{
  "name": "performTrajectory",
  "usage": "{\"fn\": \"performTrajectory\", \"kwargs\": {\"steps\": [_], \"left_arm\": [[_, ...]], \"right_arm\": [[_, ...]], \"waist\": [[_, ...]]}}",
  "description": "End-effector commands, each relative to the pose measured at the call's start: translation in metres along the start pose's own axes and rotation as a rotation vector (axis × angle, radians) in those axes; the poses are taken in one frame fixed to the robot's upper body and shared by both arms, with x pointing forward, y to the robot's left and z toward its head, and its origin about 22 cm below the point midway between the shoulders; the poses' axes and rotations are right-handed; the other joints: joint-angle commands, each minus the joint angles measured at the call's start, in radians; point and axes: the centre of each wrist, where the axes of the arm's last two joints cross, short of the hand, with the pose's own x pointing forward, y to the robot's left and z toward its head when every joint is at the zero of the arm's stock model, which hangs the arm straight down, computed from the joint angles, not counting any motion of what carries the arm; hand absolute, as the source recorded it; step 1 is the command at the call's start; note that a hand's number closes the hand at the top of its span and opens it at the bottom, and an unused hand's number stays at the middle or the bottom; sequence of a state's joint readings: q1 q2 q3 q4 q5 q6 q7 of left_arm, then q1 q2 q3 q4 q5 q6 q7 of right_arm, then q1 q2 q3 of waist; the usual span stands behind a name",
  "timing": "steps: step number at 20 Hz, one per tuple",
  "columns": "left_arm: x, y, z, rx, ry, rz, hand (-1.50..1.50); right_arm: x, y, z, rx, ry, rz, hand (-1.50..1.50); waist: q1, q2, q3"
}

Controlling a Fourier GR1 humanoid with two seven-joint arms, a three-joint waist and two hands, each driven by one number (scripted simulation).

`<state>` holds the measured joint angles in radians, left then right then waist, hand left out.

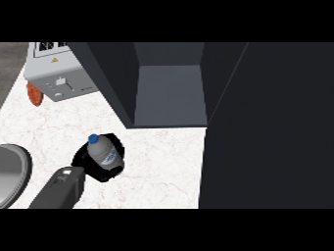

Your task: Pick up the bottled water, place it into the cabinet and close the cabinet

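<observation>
**One bottle held, cabinet waiting open**

One bottled water [102, 151], blue-capped and upright, stands on the marble counter [162, 152], with the fingers of the left hand [101, 169] curled round its lower body. Just beyond it is the dark cabinet [168, 93], interior exposed, its open door [278, 122] filling the right side. A grey toaster [57, 73] sits at far left. The risk, as I judge it: the bottle clipping the cabinet's side wall on entry. The right hand is unseen.
</observation>
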<state>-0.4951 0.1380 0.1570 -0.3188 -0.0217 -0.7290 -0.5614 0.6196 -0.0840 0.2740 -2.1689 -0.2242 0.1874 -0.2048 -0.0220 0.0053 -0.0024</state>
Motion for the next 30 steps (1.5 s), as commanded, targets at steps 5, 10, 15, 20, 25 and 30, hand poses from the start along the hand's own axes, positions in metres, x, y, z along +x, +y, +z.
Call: {"fn": "performTrajectory", "kwargs": {"steps": [5,10,15,20,25,30], "left_arm": [[-0.008,0.027,0.054,0.412,-0.368,0.106,1.5],[-0.021,0.02,0.06,0.437,-0.414,0.198,1.5],[0.009,0.038,0.064,0.398,-0.399,0.212,1.5],[0.006,0.015,0.05,0.365,-0.412,0.21,1.5],[0.014,-0.017,0.029,0.368,-0.389,0.196,1.5],[0.052,-0.038,0.016,0.314,-0.382,0.14,1.5]], "right_arm": [[-0.001,0.006,0.003,-0.013,-0.001,-0.002,-1.5],[-0.014,0.009,0.01,-0.01,-0.002,0.008,-1.5],[-0.004,-0.01,0.002,-0.001,-0.004,0.007,-1.5],[-0.01,0.02,0.004,0.013,0.001,0.007,-1.5],[0.006,-0.004,0.017,0.018,0.014,-0.02,-1.5],[0.001,0.008,0.004,0.012,0.013,-0.012,-1.5]], "waist": [[0.032,-0.005,0.0],[0.018,-0.008,0.002],[0.02,-0.007,0.003],[0.025,-0.011,0.003],[0.02,-0.01,0.003],[0.021,-0.009,0.003]]}}
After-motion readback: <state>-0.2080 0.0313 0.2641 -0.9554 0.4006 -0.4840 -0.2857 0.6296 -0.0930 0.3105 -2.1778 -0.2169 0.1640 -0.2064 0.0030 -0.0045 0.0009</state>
